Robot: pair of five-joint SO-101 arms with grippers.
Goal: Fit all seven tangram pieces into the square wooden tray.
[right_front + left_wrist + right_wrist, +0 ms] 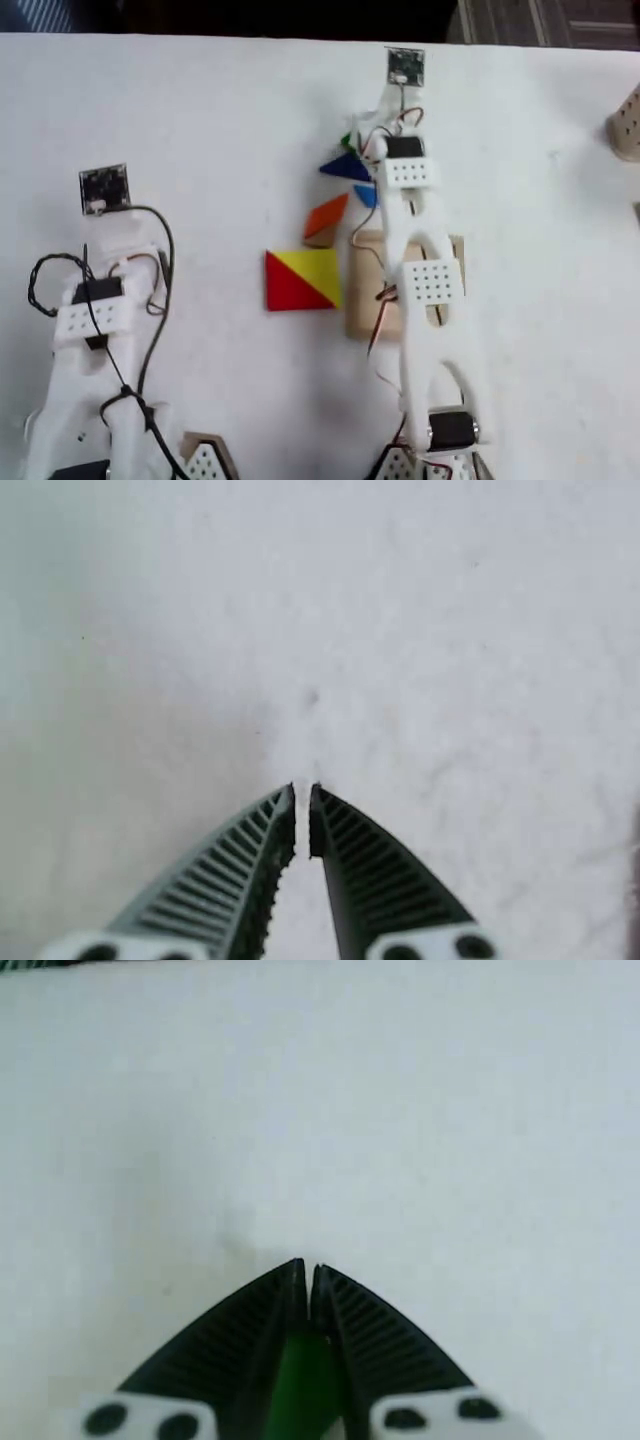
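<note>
Fingers (385, 1345) of the right gripper (307, 1272) are shut empty next to a green tangram piece (300, 1390) beyond the wooden tray (360, 270). Left gripper (302, 795) is sitting clenched, empty.

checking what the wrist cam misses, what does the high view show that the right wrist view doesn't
High view: wooden tray under the arm, red triangle and yellow triangle beside it, orange piece, blue triangle. Right wrist view: jaws closed empty next to the green piece. Both: white table, a bit of that green piece.

White perforated arms (430, 285), ribbed gripper (302, 795) (black cables (167, 265))
</note>
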